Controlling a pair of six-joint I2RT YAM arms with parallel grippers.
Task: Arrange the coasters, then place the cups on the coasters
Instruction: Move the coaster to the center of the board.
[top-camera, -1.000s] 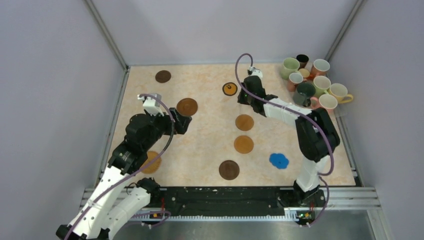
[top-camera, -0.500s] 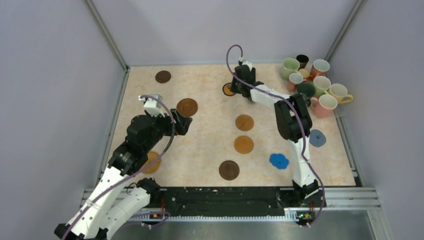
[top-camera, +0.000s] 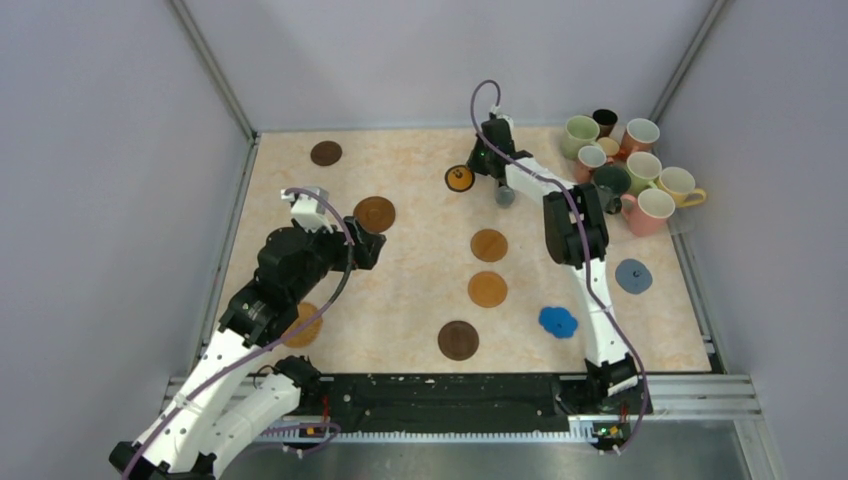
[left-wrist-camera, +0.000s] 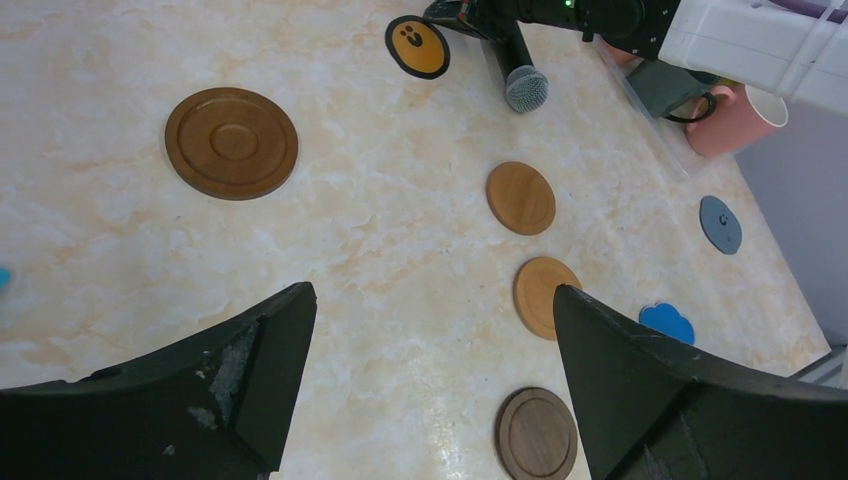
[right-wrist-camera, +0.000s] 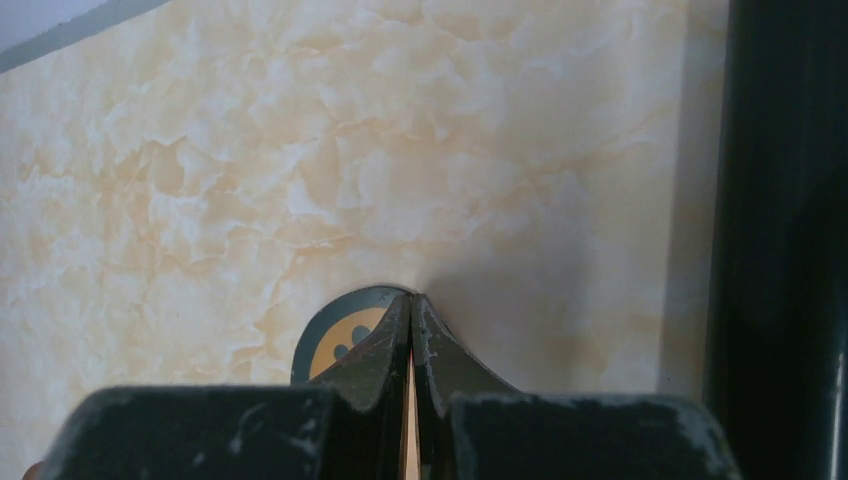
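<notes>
Left to right: our left gripper (left-wrist-camera: 432, 291) hangs just as it did a second ago, jaws wide apart and empty. A large brown coaster (left-wrist-camera: 231, 143) lies ahead of them to their left, and two tan coasters (left-wrist-camera: 520, 197) lie ahead to their right; nothing on this side has shifted. The change is all on the right. Our right arm (top-camera: 570, 220), folded over the right side of the table (top-camera: 420, 265) a second ago, has swung out long toward the far edge and uncovered the grey-blue coaster (top-camera: 634, 275) it was hiding. Our right gripper (right-wrist-camera: 411, 300) now slants down, jaws pressed together on nothing. The black-and-orange coaster (right-wrist-camera: 335, 348) lies right under the tips and to their left; whether they touch it we cannot tell. That coaster sits where it sat before, so we judge that no push has begun. We read this as the start of nudging it into line with the others, since closed tips suit sliding a thin disc, not lifting it. Well to the right of those jaws the cups (top-camera: 643, 168) stand crowded together, none on a coaster. The arranging is unfinished and the cup-placing not yet begun.
</notes>
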